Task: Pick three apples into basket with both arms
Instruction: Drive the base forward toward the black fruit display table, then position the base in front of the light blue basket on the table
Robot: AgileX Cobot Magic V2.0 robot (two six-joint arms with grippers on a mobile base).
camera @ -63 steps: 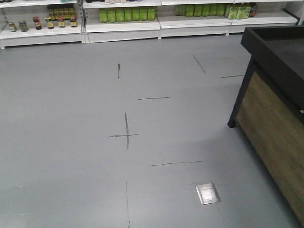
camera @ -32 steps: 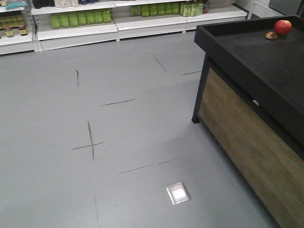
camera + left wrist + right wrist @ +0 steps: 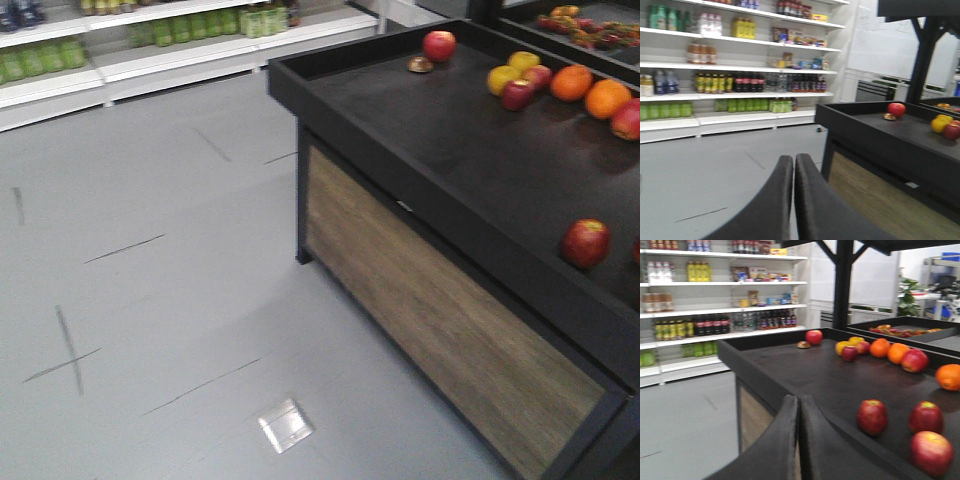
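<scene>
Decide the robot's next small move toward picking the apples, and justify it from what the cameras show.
Probably swing the base right to face the black table. The three nearest red apples lie to the right of the right gripper. It and the left gripper are shut and empty, short of the fruit, and no basket is visible.

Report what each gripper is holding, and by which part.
Nothing is held. The left gripper and right gripper are both shut and empty, fingers together; the apples lie on the black display table.
</scene>
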